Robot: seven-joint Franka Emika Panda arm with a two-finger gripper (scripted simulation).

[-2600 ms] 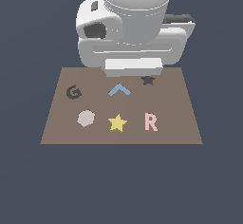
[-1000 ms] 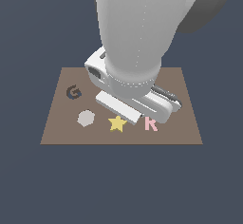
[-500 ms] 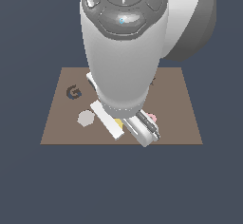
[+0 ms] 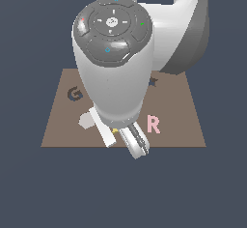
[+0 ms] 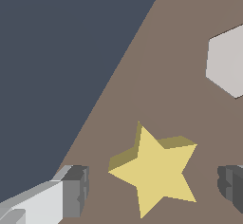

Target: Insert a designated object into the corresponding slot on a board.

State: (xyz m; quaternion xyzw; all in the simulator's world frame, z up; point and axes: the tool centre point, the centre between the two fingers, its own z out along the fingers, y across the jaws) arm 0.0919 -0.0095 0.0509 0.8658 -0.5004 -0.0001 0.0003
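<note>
The star [image 5: 154,174] lies flat on the board [image 5: 161,76] between the gripper's [image 5: 154,185] fingers [image 5: 76,190], beside the hexagon [image 5: 228,59].

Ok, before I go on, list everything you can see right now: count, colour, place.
Board: one, brown, flat on the dark floor.
Yellow star: one, lying on the board between the pincer's fingers; only a sliver shows in the exterior view.
Grey hexagon: one, pale grey, on the board beside the star, partly hidden by the arm in the exterior view.
Pink R: one, on the board at the exterior view's right of the arm.
G-shaped recess: one, dark, near the board's far corner on the exterior view's left.
Star-shaped slot: one, dark navy, mostly hidden behind the arm.
Pincer: one, grey-tipped, open, straddling the star.
</note>
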